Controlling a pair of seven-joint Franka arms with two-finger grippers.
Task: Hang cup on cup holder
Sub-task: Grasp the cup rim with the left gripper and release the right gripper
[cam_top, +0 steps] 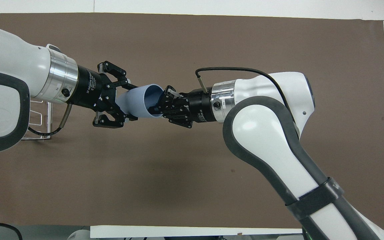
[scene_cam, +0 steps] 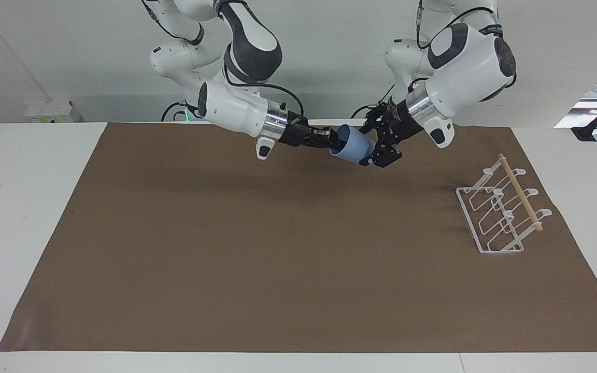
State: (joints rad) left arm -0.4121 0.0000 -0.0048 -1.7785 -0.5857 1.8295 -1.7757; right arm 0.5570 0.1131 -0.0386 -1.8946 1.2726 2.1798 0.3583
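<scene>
The light-blue cup (scene_cam: 351,147) is held in the air on its side over the middle of the mat, midway between the arms. My right gripper (scene_cam: 330,140) is shut on its rim, one finger inside the mouth. My left gripper (scene_cam: 370,148) is closing its fingers around the cup's narrow base end. In the overhead view the cup (cam_top: 142,100) lies between my left gripper (cam_top: 129,102) and my right gripper (cam_top: 159,106). The white wire cup holder (scene_cam: 500,213) stands empty at the left arm's end; in the overhead view the cup holder (cam_top: 40,117) is mostly hidden under the left arm.
A brown mat (scene_cam: 278,259) covers most of the white table (scene_cam: 29,207). Nothing else stands on the mat.
</scene>
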